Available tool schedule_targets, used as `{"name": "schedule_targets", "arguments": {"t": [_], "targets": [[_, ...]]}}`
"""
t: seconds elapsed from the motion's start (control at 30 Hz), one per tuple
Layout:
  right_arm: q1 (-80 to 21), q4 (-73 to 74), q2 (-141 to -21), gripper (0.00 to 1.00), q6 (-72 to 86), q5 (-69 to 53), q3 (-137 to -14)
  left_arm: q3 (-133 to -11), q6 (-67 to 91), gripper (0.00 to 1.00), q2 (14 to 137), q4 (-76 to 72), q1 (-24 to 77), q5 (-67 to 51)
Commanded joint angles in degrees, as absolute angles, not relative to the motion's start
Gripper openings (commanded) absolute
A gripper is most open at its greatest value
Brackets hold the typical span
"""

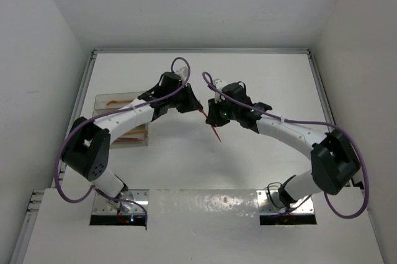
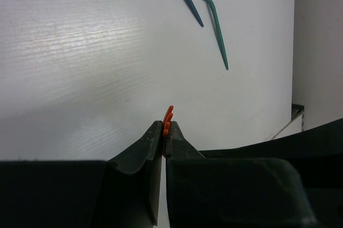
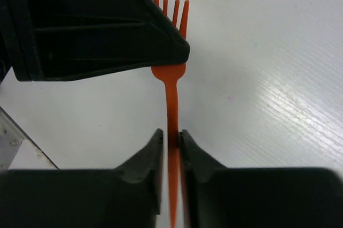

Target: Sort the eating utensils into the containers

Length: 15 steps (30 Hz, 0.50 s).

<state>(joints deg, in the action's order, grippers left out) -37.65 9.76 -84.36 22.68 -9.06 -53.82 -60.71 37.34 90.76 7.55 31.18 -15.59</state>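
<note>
The two arms are meeting over the middle of the counter (image 1: 186,171), passing an orange fork (image 3: 171,99) between them in mid-air. The left claw (image 2: 163,131) is pinching the tines with its fingers closed flat on them. The right claw (image 3: 171,139) is standing narrow around the handle, and whether it is gripping or sitting just clear of the plastic cannot be told.

To do the handover well, the left claw should be biting firmly before the right one lets go. The right one should then be opening straight apart and backing off along the handle's line, not dragging or twisting the fork (plastic this thin is probably flexing and slipping easily). The containers (image 1: 105,98) are sitting at the left of the counter, partly under the left forearm, with orange pieces lying in them.

The right wrist view is showing the fork's neck, its handle and the left finger covering the tines. The left wrist view is giving only orange tips poking past its own fingers. That left view alone is showing a teal fork (image 2: 214,24) and a blue utensil (image 2: 187,0) lying side by side on the counter. Only the top view is showing the containers.
</note>
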Motion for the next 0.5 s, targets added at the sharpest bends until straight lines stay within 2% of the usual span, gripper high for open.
{"name": "schedule_targets", "arguments": {"t": [0.0, 0.03, 0.1, 0.13, 0.23, 0.47], "targets": [[-38.2, 9.1, -82.4, 0.22, 21.8, -8.7, -55.0, -64.6, 36.6, 0.00, 90.4, 7.0, 31.7, -12.6], [-38.2, 9.4, -82.4, 0.35, 21.8, -8.4, -55.1, -64.9, 36.4, 0.00, 90.2, 7.5, 31.7, -11.9], [-38.2, 10.5, -82.1, 0.53, 21.4, -6.3, -55.5, -65.9, 35.9, 0.00, 89.6, 9.5, 31.3, -9.1], [-38.1, 10.8, -81.8, 0.57, 21.1, -5.6, -55.5, -66.3, 35.7, 0.00, 89.3, 10.1, 30.7, -8.5], [-38.0, 12.2, -80.8, 0.67, 19.9, -2.1, -55.8, -66.3, 36.2, 0.00, 87.6, 11.7, 24.2, -7.8], [-38.0, 14.2, -78.1, 0.71, 18.5, 1.8, -54.0, -62.8, 37.7, 0.00, 81.5, 15.1, 2.3, -5.6]]}}
